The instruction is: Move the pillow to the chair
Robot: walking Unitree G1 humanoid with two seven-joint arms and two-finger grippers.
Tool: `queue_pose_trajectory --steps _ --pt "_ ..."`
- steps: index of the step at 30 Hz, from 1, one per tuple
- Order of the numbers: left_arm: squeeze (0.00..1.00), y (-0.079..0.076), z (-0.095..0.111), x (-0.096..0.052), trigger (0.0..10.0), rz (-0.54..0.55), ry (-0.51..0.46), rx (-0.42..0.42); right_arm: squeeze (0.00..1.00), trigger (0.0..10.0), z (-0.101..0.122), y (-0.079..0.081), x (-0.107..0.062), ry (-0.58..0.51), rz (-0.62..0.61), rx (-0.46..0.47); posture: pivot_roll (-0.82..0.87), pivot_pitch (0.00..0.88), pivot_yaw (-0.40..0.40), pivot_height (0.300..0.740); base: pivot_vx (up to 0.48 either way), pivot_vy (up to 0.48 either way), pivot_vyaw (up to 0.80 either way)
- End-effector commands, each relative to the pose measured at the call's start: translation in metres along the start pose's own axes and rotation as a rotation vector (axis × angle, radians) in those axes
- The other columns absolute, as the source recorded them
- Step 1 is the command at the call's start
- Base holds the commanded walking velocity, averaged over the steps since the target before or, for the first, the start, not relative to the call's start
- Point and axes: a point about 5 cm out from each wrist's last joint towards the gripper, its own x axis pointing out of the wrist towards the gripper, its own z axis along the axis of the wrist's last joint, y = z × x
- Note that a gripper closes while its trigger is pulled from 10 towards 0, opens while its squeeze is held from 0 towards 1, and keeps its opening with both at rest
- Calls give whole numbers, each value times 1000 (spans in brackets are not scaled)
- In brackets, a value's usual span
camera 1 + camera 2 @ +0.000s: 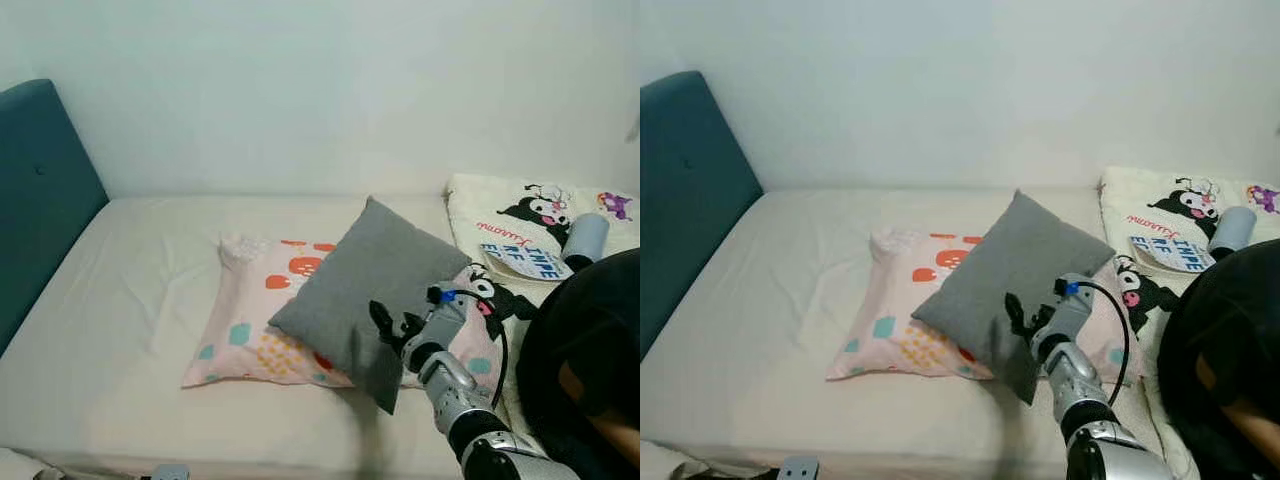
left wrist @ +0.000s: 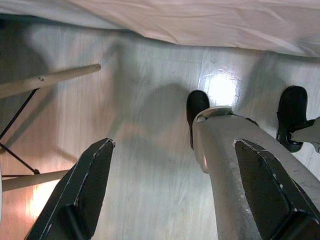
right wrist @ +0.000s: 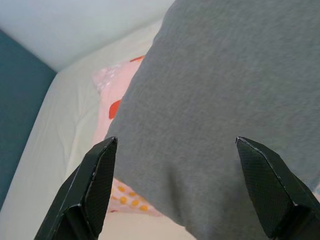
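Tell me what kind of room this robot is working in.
Most likely a bedroom: a bed with a teal headboard stands against a plain wall, a grey pillow lies on a patterned pillow, and a cartoon-print blanket is alongside.
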Motion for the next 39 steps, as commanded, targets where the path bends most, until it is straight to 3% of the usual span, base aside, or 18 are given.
queue_pose_trajectory --steps 1,20,25,31,32,33,35,39 --pt "0 3 -4 -1 10000 6 19 -15 0 10000 1 3 2 10 5 -16 -90 52 19 740 0 -480 0" --pt "0 5 -3 0 10000 23 4 -20 0 10000 1 3 3 42 -9 -24 -91 56 15 740 0 -56 0" --pt "0 9 4 0 10000 45 -31 -55 0 10000 4 4 5 41 -1 -20 -90 59 14 720 0 0 0" --pt "0 25 28 1 10000 118 -143 -152 0 10000 10 4 7 28 0 -14 -87 61 11 700 0 0 0" --pt "0 45 52 0 10000 196 -240 -194 0 10000 13 2 7 16 -2 -1 -81 61 10 690 0 0 0" --pt "0 45 52 0 10000 196 -240 -194 0 10000 13 2 7 16 -2 -1 -81 61 10 690 0 0 0" --pt "0 63 71 -3 10000 260 -325 -255 0 10000 17 -1 7 4 -7 11 -81 61 10 675 0 0 0" --pt "0 72 83 -5 10000 282 -378 -287 0 10000 20 -3 6 -8 -12 23 -81 62 14 665 0 0 0"
